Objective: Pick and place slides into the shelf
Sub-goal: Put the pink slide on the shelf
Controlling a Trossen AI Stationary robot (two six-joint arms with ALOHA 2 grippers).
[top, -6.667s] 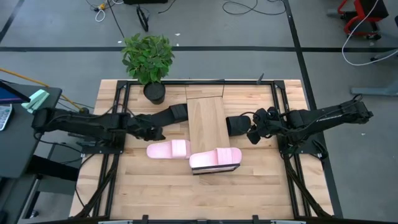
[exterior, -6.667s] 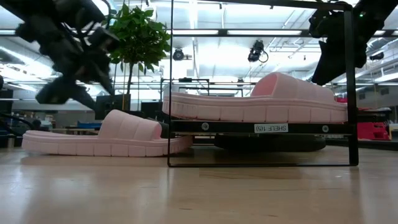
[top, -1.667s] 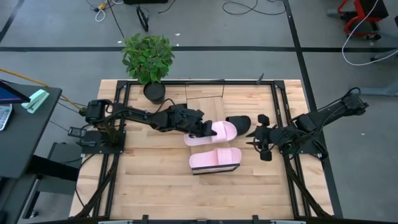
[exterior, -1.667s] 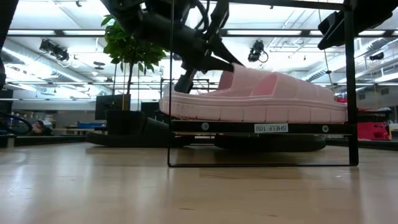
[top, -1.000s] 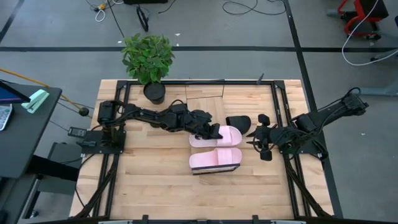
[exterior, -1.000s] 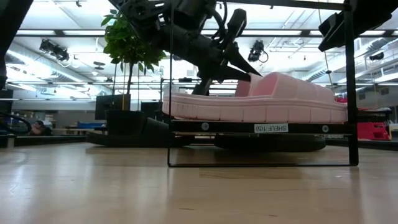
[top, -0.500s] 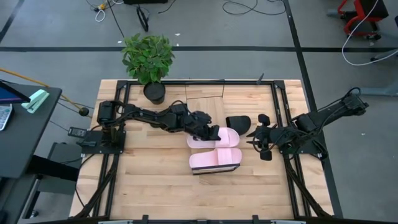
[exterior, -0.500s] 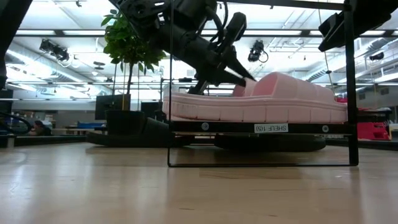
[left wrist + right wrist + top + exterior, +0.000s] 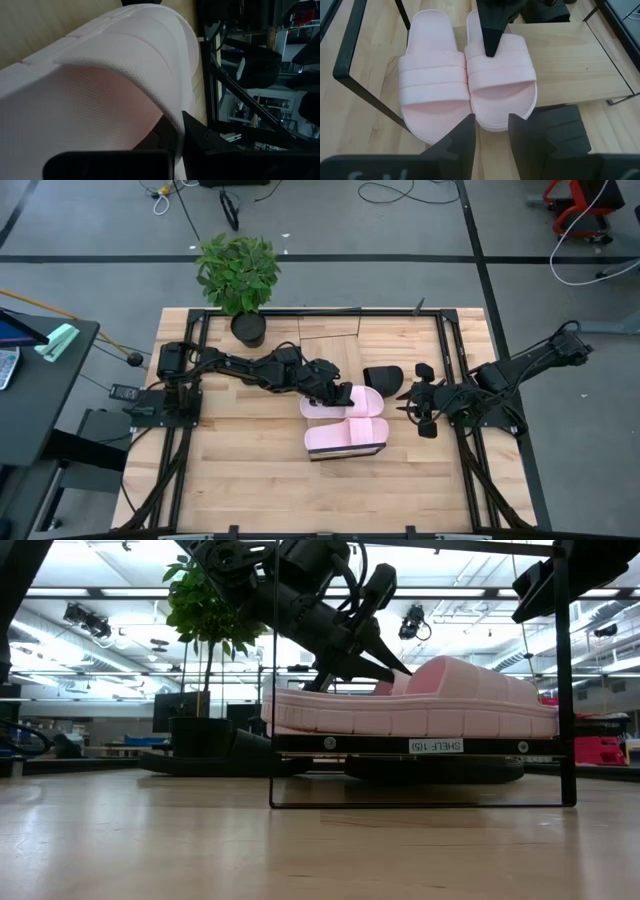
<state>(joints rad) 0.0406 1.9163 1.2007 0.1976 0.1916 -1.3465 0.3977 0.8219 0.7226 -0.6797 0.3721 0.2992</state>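
Right wrist view shows the two pink slides side by side on the shelf [image 9: 580, 65], edges touching. The second pink slide [image 9: 502, 80] has the left gripper [image 9: 490, 37] pinching its wide strap from the heel side, jaws pressed together on the strap. The first pink slide [image 9: 432, 82] lies free beside it.

In the high view this pair sits near the middle of the table [image 9: 240, 470], at the near end of the shelf. A black slide [image 9: 381, 377] lies at about 1 o'clock of the pair, and the right gripper [image 9: 410, 398] waits just beside it, jaws spread and empty. Another black slide seems to lie left of the shelf board, but I cannot see it well.

The slides look like light, soft foam, so they should bend a little and not break. The strap edge is the best place to take hold.
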